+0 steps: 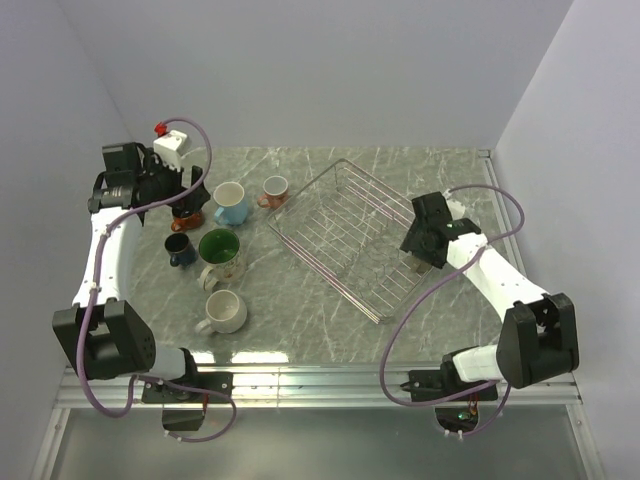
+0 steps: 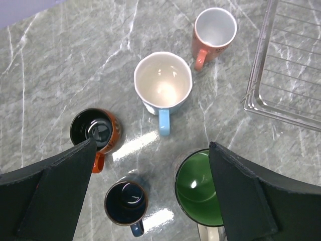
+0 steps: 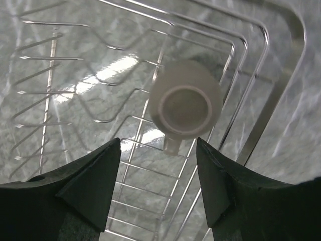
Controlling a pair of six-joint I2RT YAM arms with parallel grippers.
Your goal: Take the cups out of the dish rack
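Observation:
The wire dish rack (image 1: pixel 350 235) lies mid-table. One olive-grey cup (image 3: pixel 186 105) sits bottom-up in its near right corner, handle toward my right gripper (image 3: pixel 158 140), which hangs open just above it, not touching. In the top view that gripper (image 1: pixel 425 250) hides the cup. Left of the rack stand the light blue (image 2: pixel 163 83), pinkish-orange (image 2: pixel 214 30), orange-red (image 2: pixel 95 131), dark blue (image 2: pixel 125 203) and green-lined floral (image 2: pixel 198 186) cups. The white cup (image 1: pixel 225 312) stands nearer the front. My left gripper (image 2: pixel 152 144) is open and empty above this group.
A white box with a red button (image 1: pixel 175 145) sits on my left arm's wrist. Walls close the table at the back and both sides. The rack's left rim (image 2: pixel 256 75) lies close to the pinkish-orange cup.

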